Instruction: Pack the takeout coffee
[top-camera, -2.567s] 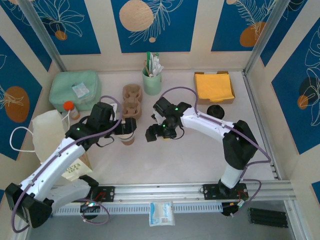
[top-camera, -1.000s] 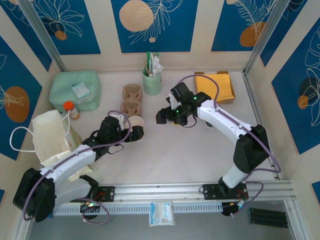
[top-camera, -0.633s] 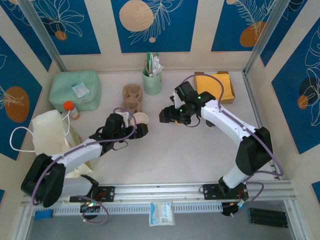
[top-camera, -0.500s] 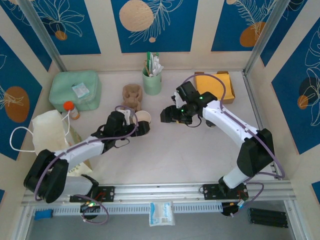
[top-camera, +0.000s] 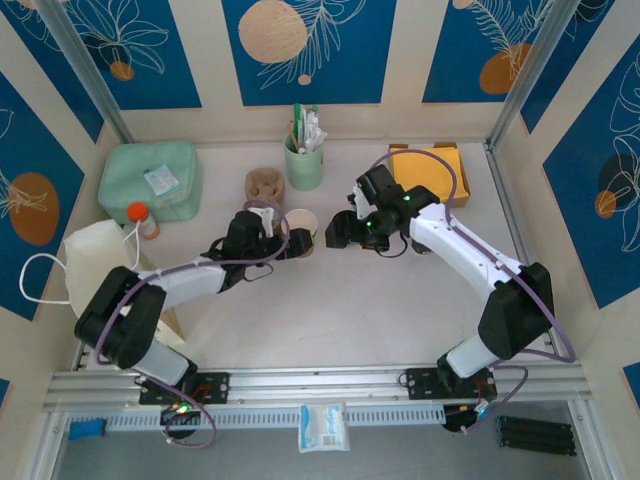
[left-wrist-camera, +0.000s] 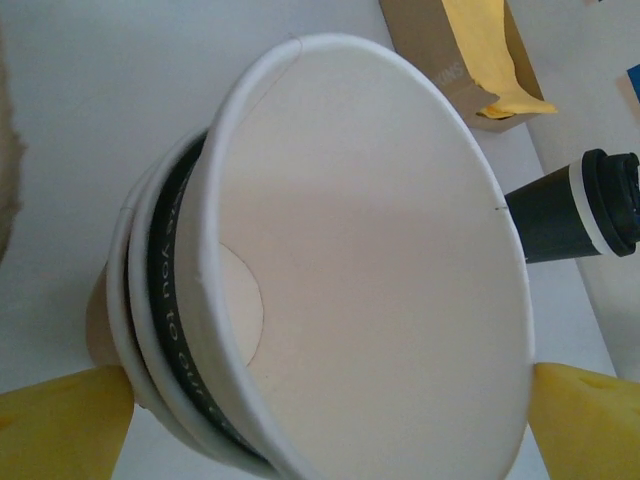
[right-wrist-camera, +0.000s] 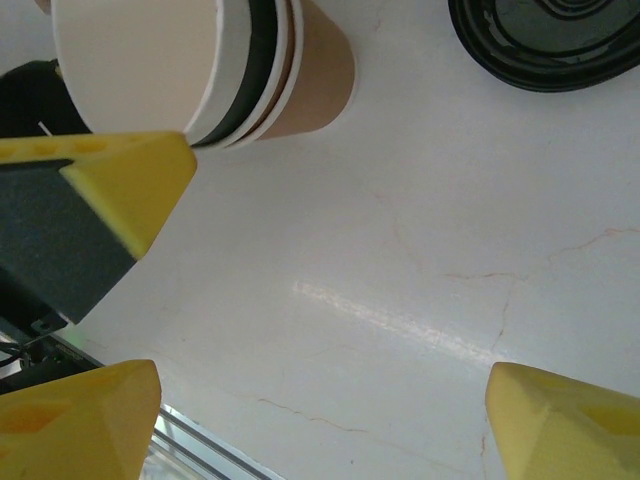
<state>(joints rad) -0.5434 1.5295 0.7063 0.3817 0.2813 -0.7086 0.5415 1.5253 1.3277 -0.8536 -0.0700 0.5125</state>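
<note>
Where the two arms meet at mid-bench (top-camera: 350, 310), the paper cup (top-camera: 301, 222) sits lidless between the left claw (top-camera: 288, 245) and the right claw (top-camera: 337, 232). It is near the pulp carrier (top-camera: 265, 185) and the green cup of stirrers (top-camera: 304, 165).

Overhead view: placement of both arms, with a box of yellow napkins (top-camera: 430, 172) behind the right arm.

Left wrist view: the cup's white inside, mouth turned to the camera, with a dark lettered band and two white rims behind the lip. The left claw is spread wide, one yellow finger (left-wrist-camera: 60, 425) at each side of the cup. Whether the fingers press on it cannot be told.

Right wrist view: the cup's brown wall, and the black lid (right-wrist-camera: 545, 35) on a second, dark cup apart from it. The right claw is spread wide over bare bench, pinching nothing.
</note>
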